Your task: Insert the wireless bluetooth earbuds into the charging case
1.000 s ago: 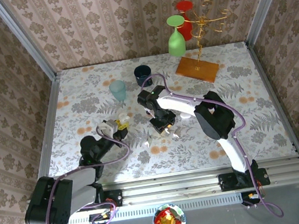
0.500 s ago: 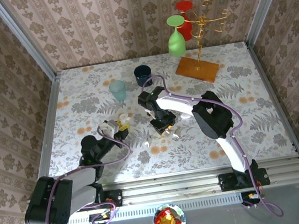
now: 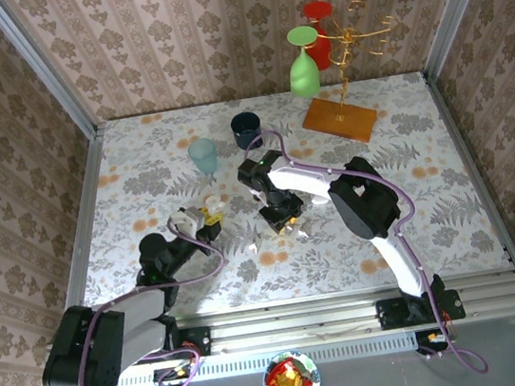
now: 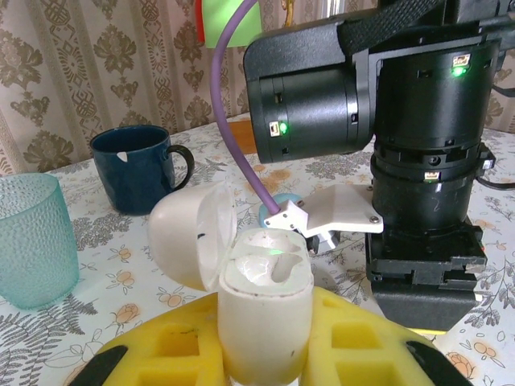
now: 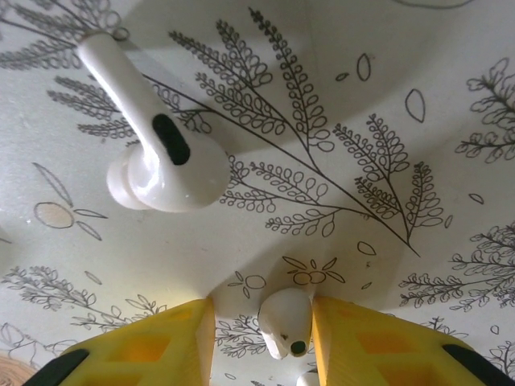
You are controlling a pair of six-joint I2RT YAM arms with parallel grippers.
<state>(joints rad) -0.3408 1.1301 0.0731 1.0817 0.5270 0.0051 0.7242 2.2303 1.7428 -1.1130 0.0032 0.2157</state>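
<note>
The white charging case (image 4: 265,305) stands upright between the yellow fingers of my left gripper (image 4: 265,358), which is shut on it. Its lid (image 4: 189,237) hangs open to the left, and its sockets face up. In the top view, the case (image 3: 209,203) sits left of centre. My right gripper (image 5: 261,315) points down at the table, jaws open around one small white earbud (image 5: 286,320). That earbud touches the right finger (image 5: 354,338) and stands clear of the left one. A second earbud (image 5: 161,165) lies on the cloth further off, stem up-left.
A dark blue mug (image 3: 247,129) and a teal tumbler (image 3: 202,155) stand behind the grippers. A gold rack (image 3: 344,46) on a wooden base (image 3: 338,119), with a green and a red cup, is at the back right. The right wrist (image 4: 426,161) looms close to the case.
The right arm's elbow has drifted slightly left and its jaws have narrowed a little around the earbud. The left arm and case have not moved.
</note>
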